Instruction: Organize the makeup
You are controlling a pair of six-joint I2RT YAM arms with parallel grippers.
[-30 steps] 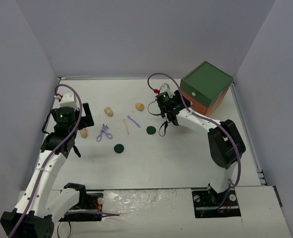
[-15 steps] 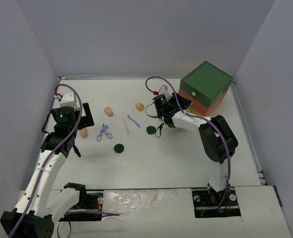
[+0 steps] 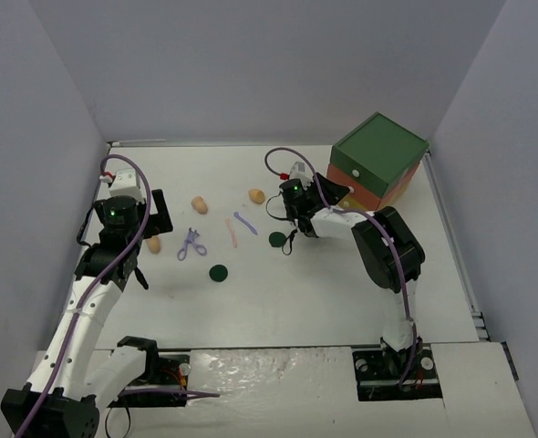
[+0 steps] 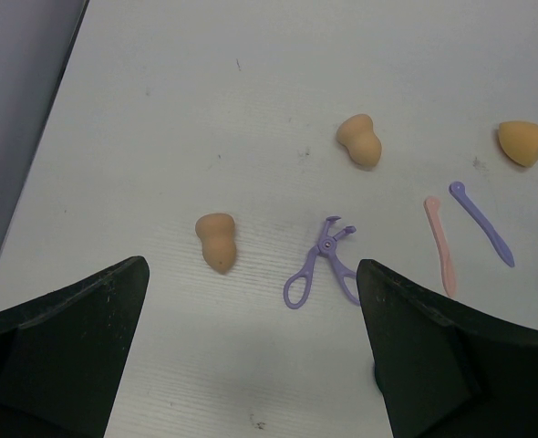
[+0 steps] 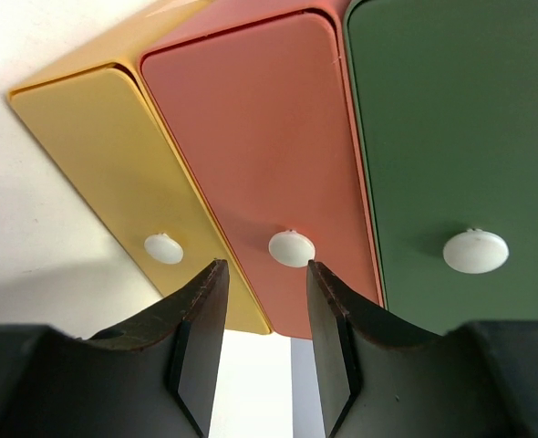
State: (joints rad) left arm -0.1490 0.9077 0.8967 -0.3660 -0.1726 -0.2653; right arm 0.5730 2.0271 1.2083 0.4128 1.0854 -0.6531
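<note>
Red drawer (image 5: 251, 128) (white knob (image 5: 291, 248)), right end effector (image 5: 264, 269)

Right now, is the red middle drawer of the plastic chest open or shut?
Shut: the red drawer front sits level with the yellow front and green front beside it.

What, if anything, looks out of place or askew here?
Nothing looks spilled or broken. The drawer chest sits skewed to the table edges, all three drawers shut. Loose items lie scattered: the lilac tool, a tan sponge, the pink stick.
</note>
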